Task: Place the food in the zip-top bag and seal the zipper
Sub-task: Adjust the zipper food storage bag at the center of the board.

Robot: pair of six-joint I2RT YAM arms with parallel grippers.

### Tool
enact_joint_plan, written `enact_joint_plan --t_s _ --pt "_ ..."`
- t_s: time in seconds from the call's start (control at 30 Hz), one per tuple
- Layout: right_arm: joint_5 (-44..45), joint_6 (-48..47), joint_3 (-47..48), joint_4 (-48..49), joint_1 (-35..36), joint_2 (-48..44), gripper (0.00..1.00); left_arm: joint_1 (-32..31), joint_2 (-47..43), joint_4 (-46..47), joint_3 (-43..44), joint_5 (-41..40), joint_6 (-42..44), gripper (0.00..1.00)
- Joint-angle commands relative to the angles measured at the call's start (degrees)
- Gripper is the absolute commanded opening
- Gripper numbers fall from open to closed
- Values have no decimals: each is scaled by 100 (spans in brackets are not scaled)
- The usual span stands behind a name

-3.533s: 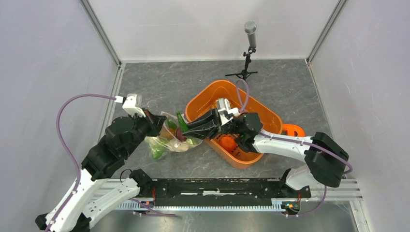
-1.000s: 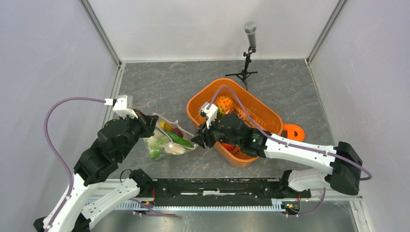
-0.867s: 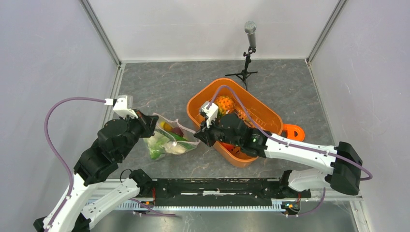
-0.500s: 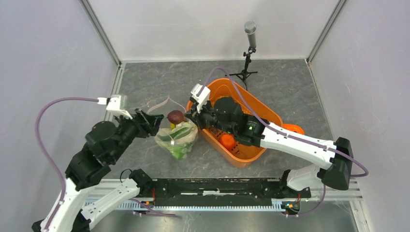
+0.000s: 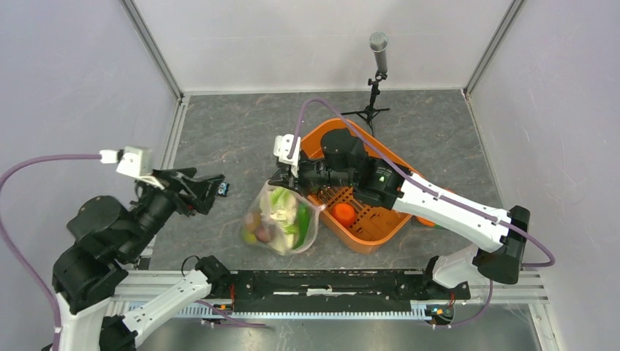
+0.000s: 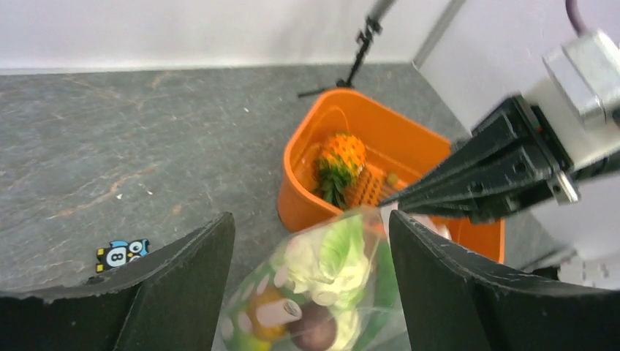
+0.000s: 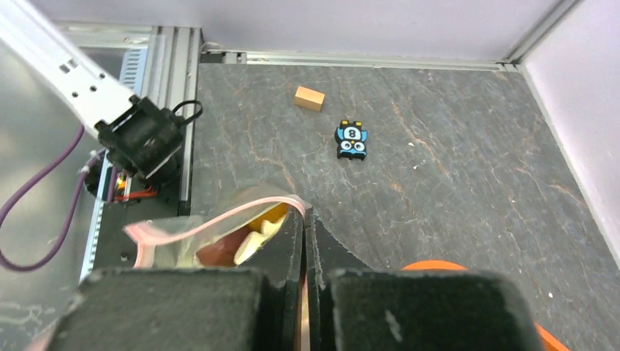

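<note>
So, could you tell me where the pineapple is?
In the left wrist view, centre, the pineapple lies inside the orange basket, just behind the zip-top bag.

numeral 8, on small blue owl sticker [image 7: 352, 139]; sticker on table [image 7: 453, 146]
</note>
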Motion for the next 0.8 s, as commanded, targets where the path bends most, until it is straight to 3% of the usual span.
enact_joint_plan --t_s 0.0,0.13,0.27,0.6,0.77 --pt "-1401 -465 292 156 -378 -254 0 15 523 -398 33 1443 652 83" --pt "-1685 -440 -119 555 -795 -270 0 14 860 -420 -223 2558 830 81" --pt "-2301 229 -250 1124 -1334 91 0 11 968 -84 -670 2866 738 78" --pt "-2216 648 -71 1310 -1518 728 0 12 604 1435 -2047 1992 4 79" --pt "-2182 676 -82 1484 -1539 735 0 15 568 1632 -2172 1184 -143 76"
